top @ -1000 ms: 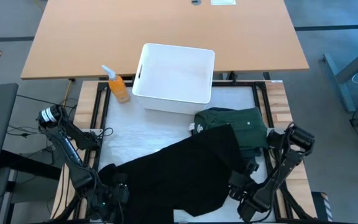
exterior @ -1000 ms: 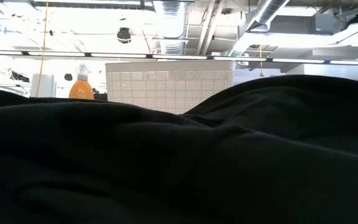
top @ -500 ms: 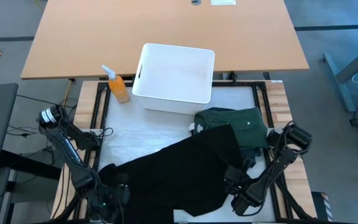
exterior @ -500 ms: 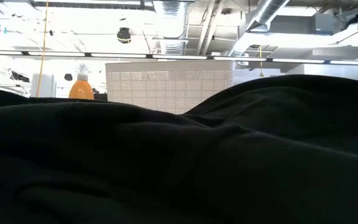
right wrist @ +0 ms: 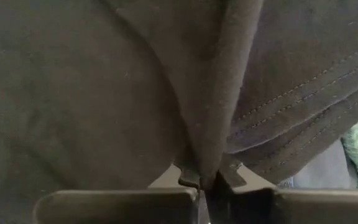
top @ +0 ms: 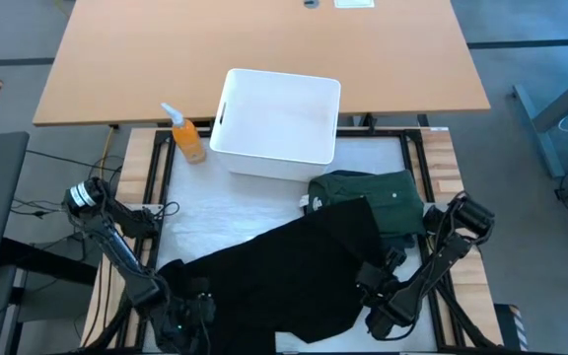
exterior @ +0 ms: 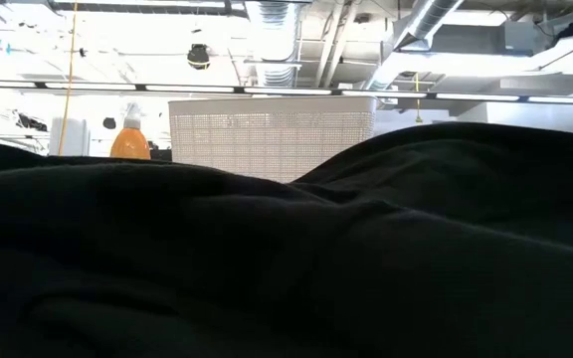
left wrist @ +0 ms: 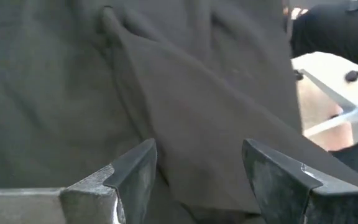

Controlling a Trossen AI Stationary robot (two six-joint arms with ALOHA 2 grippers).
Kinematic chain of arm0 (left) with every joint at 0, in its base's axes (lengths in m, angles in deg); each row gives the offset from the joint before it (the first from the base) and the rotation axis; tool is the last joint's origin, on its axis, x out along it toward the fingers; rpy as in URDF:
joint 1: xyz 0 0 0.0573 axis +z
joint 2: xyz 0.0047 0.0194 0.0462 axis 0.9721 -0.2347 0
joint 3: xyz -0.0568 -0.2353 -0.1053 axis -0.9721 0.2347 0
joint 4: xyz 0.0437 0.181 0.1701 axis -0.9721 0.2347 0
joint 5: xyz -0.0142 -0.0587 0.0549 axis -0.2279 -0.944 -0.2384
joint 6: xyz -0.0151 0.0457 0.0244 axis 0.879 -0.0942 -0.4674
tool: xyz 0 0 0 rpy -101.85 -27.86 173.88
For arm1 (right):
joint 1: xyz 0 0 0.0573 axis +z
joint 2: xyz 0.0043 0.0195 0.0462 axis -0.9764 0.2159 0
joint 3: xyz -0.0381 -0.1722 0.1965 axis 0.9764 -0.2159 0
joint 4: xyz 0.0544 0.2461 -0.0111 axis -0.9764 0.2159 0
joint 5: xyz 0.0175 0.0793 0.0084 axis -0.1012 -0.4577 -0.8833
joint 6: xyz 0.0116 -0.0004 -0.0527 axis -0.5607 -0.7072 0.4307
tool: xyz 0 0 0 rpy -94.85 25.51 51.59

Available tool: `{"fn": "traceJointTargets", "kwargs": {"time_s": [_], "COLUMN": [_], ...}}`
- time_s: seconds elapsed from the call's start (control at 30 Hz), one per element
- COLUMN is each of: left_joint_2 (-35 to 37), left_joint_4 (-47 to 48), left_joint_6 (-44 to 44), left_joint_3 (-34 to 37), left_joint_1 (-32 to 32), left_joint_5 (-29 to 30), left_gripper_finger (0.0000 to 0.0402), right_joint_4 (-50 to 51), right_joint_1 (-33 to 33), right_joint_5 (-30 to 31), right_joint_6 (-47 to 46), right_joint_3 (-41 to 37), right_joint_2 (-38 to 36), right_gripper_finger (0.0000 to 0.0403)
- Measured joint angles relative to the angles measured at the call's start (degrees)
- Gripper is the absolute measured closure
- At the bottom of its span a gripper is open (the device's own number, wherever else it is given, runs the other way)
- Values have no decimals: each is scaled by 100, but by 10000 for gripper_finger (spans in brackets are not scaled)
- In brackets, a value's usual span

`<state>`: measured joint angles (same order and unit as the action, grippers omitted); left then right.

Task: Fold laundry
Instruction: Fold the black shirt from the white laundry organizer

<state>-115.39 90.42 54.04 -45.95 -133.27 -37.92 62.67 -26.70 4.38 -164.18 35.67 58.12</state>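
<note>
Since a second ago my right gripper (right wrist: 209, 186) has been sliding inward along the near edge of the black shirt (top: 284, 281) and its fingers, spread then, are now pressing together on a fold of that cloth; my left arm has been shifting a little too.

The black shirt is lying crumpled across the white mat (top: 205, 217), on the near side of the bin (top: 276, 123), with its far right corner overlapping the green shirt (top: 378, 197), which is sitting folded just beside the bin's near right corner. In the low view the black cloth is filling about the lower half, the bin showing behind it. The orange bottle (top: 187, 136) is standing just left of the bin.

My right gripper is pinching a ridge of the black shirt's hem at its near right edge; the stitched seam is running off beside the fingers. My left gripper (left wrist: 197, 174) is hanging with jaws spread over the shirt's near left part, a crease lying between the fingers, not yet gripped.

To do this well, I am judging that I should be closing the left on one layer only, at a matching point on the hem, then lifting both ends together and drawing them apart so the shirt is spreading flat, away from the green shirt, before any fold.
</note>
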Motion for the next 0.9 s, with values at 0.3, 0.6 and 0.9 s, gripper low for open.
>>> {"fn": "traceJointTargets", "kwargs": {"time_s": [0.3, 0.6, 0.9], "left_joint_2": [-2, -4, -7], "left_joint_4": [78, -43, -57], "left_joint_6": [199, 881, 1192], "left_joint_3": [-1, -1, -1], "left_joint_1": [353, 471, 648], "left_joint_5": [-306, -651, -551], "left_gripper_finger": [174, 242, 398], "right_joint_4": [2, 205, 1566], "right_joint_1": [87, 90, 90], "right_joint_5": [-59, -112, -114], "right_joint_6": [16, 19, 17], "right_joint_3": [0, 98, 1080], "right_joint_2": [0, 0, -2], "right_gripper_finger": [385, 389, 389]}}
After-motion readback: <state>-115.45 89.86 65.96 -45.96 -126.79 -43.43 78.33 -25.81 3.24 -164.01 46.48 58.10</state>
